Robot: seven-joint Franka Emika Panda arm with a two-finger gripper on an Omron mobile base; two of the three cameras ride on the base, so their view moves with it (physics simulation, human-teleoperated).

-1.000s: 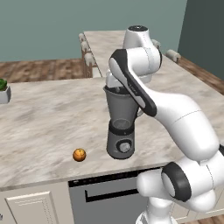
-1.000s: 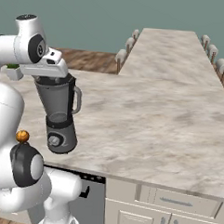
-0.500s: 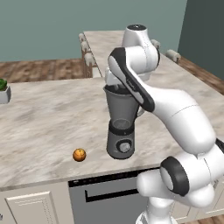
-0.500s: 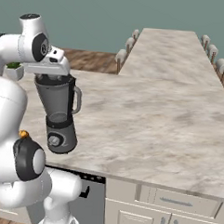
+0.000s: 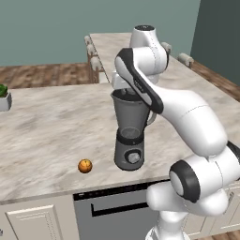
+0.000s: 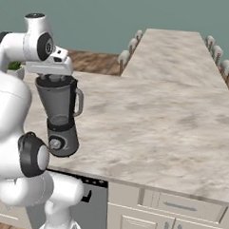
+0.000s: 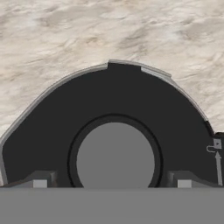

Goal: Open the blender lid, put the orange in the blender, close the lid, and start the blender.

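The blender lid (image 7: 109, 100) sits on the jar directly beneath the hand (image 7: 112, 183), fingers spread apart either side of its knob

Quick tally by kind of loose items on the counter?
Blender: 1
Blender lid: 1, on the jar
Orange: 1
Potted plant: 1
Total: 4

blender (image 5: 130, 136): smoky grey | blender lid (image 7: 109, 109): near-black | orange (image 5: 85, 165): orange | counter (image 6: 159, 118): beige marbled
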